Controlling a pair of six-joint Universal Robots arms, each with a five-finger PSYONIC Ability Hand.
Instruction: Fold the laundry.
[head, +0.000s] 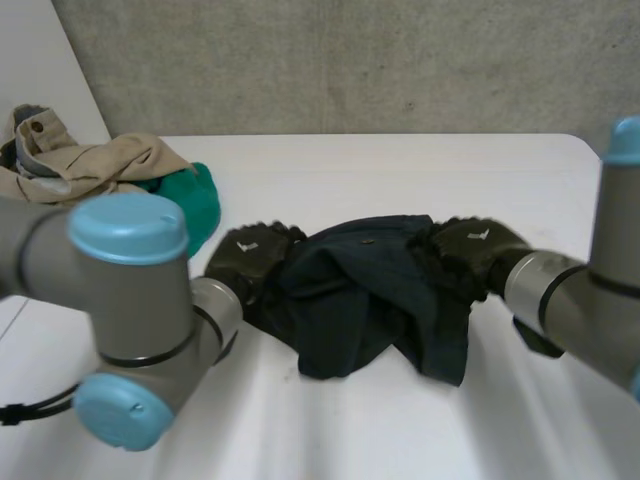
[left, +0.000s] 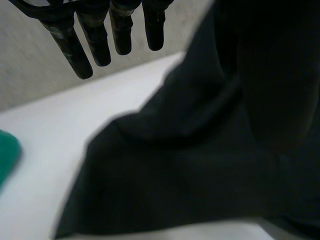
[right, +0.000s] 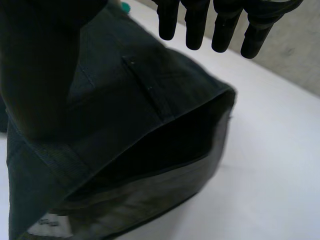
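Both ends of a dark navy garment (head: 365, 290), bunched on the white table (head: 400, 170), meet a hand: the left hand (head: 250, 255) at one end, the right hand (head: 470, 250) at the other. The left hand's fingers (left: 75, 50) are straight and slightly spread, clear of the cloth lying under its palm. The right hand's fingers (right: 195, 30) are likewise straight and apart, above an open hem of the garment, gripping nothing. Beyond the left hand's outer side a green cloth (head: 200, 200) lies against a heaped beige garment (head: 90, 160).

Left hand (head: 248, 256) and right hand (head: 472, 250) flank a crumpled dark garment (head: 365, 295) on the table (head: 400, 170)
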